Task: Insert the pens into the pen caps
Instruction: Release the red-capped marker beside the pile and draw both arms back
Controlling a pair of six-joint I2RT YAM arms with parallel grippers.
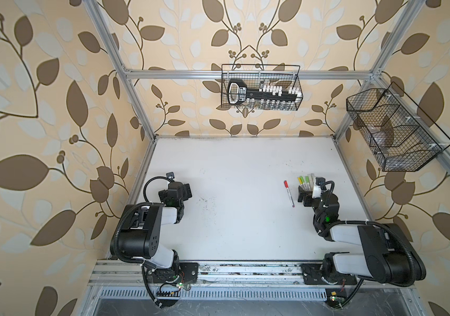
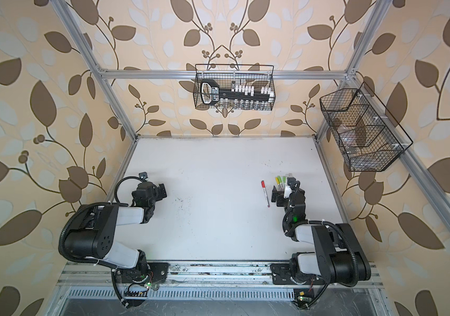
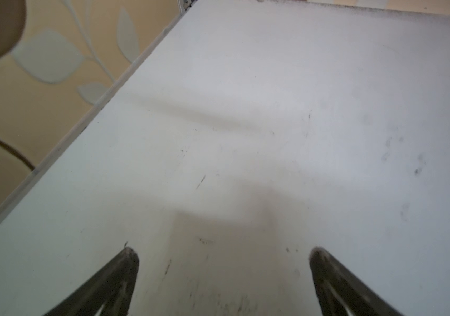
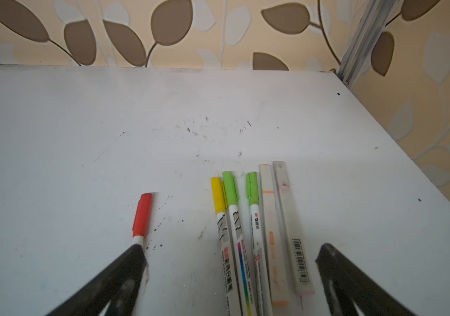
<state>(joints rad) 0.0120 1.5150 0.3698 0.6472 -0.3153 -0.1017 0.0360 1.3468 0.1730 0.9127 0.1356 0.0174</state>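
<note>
The left gripper (image 3: 224, 251) hangs wide open over bare table (image 3: 273, 82), holding nothing. The right gripper (image 4: 230, 249) is also spread wide and empty. In the right wrist view, a row of 5 pens runs back between its fingers. They lie side by side at the table's right side: a yellow-capped pen (image 4: 217, 195), 2 green-capped pens (image 4: 230, 191) and 2 pale markers (image 4: 269, 213). All 5 have caps on their far ends. A red-capped pen (image 1: 289, 193) lies alone just left of the row, apart from it. In the right wrist view its white barrel disappears behind 1 finger (image 4: 114, 281).
</note>
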